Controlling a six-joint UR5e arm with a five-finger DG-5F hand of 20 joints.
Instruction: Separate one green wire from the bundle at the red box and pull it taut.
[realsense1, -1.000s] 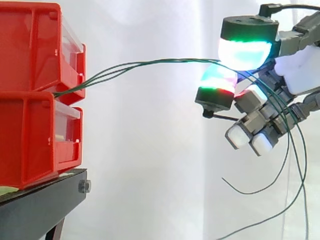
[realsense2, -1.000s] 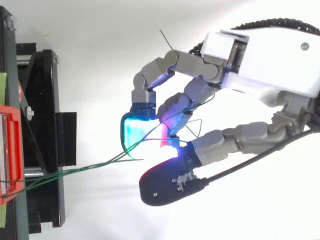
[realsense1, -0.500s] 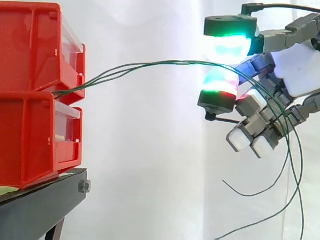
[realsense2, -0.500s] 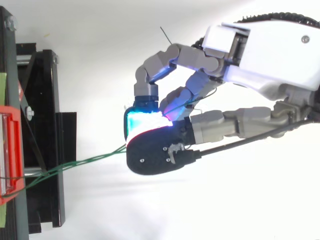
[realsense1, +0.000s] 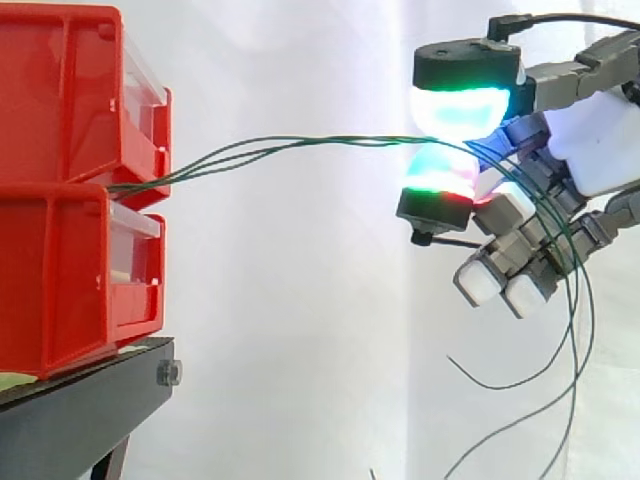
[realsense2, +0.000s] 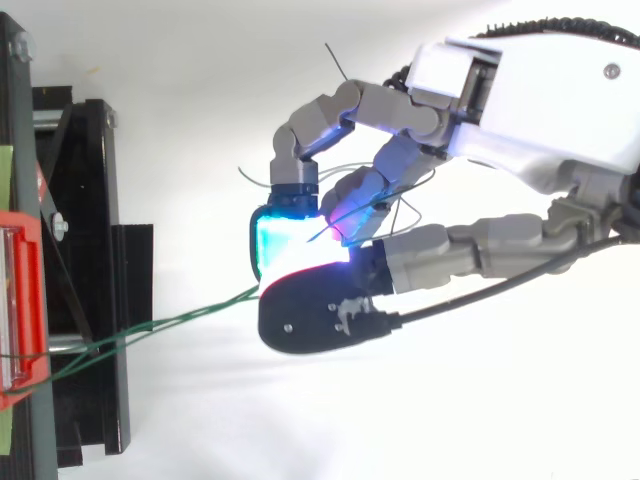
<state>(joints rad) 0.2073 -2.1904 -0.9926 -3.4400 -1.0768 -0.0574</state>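
Observation:
Several thin green wires (realsense1: 300, 143) come out between the two stacked red bins (realsense1: 60, 110) on the left and run almost level to the right. My hand (realsense1: 600, 140) meets them there. A glowing pad (realsense1: 465, 105) presses down from above and another pad (realsense1: 438, 172) presses up from below, so the strands are pinched between them. I cannot tell whether one strand is apart from the others. Past the pinch the wires loop down and hang loose at the lower right. From above, the wires (realsense2: 180, 320) slant from the red bin (realsense2: 15, 300) to the hand (realsense2: 520, 100).
The bins stand on a black stand (realsense1: 80, 410) at the left, also seen from above (realsense2: 80, 250). A white curtain lies behind. Free wire ends (realsense1: 500, 380) dangle below the hand.
The upper pad swung over the lower pad and came down on the wires. The strands, which arched upward before, now run lower and straighter between bin and hand.

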